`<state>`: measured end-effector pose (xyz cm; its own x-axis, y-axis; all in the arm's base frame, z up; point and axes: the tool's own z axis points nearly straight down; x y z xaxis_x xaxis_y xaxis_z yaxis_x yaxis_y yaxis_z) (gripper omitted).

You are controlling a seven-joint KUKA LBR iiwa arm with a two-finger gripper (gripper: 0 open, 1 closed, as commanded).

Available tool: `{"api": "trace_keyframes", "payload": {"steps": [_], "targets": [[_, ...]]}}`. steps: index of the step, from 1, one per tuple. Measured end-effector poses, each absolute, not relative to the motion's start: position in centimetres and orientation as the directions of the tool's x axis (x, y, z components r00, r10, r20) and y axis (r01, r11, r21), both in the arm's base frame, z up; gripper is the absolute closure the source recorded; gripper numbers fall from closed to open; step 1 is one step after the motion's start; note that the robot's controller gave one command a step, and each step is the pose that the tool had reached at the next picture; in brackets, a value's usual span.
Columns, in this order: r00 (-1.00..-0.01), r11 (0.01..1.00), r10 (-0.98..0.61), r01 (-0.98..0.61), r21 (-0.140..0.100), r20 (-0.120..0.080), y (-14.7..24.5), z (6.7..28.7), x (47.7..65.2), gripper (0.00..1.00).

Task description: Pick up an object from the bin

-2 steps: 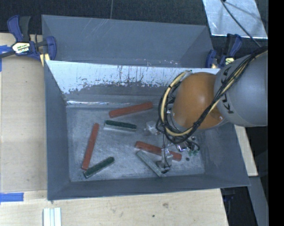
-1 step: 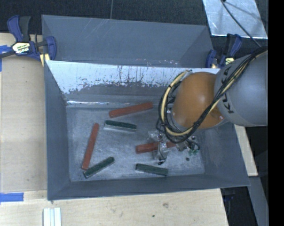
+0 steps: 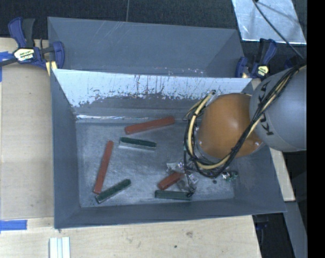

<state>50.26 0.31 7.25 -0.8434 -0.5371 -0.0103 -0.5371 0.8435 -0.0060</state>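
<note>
My gripper [image 3: 185,177] is low in the bin's front right part, under the arm's orange cover. Its metal fingertips sit right at a short red-brown stick [image 3: 169,181], which lies slanted below the cover. Just in front of them a dark green stick [image 3: 172,195] lies flat along the bin's front wall. I cannot make out whether the red-brown stick is between the fingers or beside them.
A long red-brown stick [image 3: 149,125] lies near the back, with a dark green stick [image 3: 137,143] below it. At the left are an upright red-brown stick [image 3: 103,166] and a slanted dark green stick [image 3: 113,191]. The arm and its cables cover the bin's right side.
</note>
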Motion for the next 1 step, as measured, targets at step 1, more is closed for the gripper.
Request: {"api": "trace_keyframes", "payload": {"steps": [1], "targets": [[-0.827,0.827,-0.562,-0.562,-0.001,-0.003,1.37,31.06,52.00,1.00]]}}
